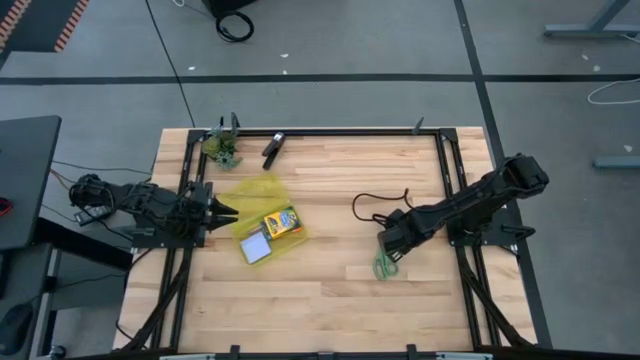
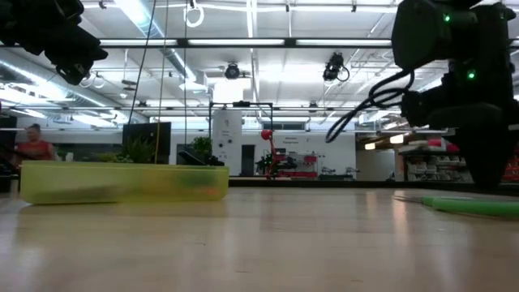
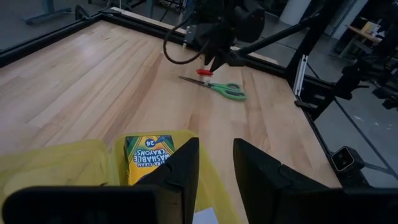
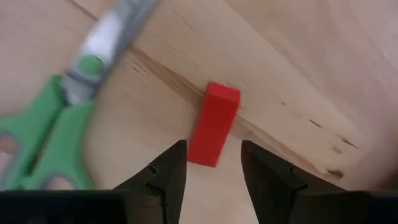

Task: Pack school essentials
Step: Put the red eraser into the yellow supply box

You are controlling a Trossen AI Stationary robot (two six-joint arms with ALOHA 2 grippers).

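Right end effector: low over the right half of the desk, fingers parted narrowly with the tiny red eraser standing between the tips, not yet pinched as far as the right wrist view shows.
Left end effector: waits at the left edge of the desk, just beside the yellow pouch, fingers a small way apart and holding nothing.
Desk: pale wood boards inside a dark frame, carrying everything below.
Yellow pouch: translucent, lying left of centre; from the low view it reads as a shallow yellow-green slab.
Yellow-green crayon box: lies on the pouch's right part, label up.
Pale blue note pad: touching the crayon box on its near-left side, at the pouch's edge.
Green-handled scissors: flat on the desk just beside the eraser, blades running past it; well apart from the pouch.
Tiny red eraser: a small red block near the scissors' blades, under the right arm.
Step in hand: judged to be the pick of the eraser, with the crayon box and note pad already in the pouch.
Doing it well: keep the block centred between the fingertips, close on its long flat sides, and come down far enough to catch it above the wood without scraping.
Risk: the eraser is small and may tip or squirt out sideways; the scissors lie close enough to be nudged by a finger.
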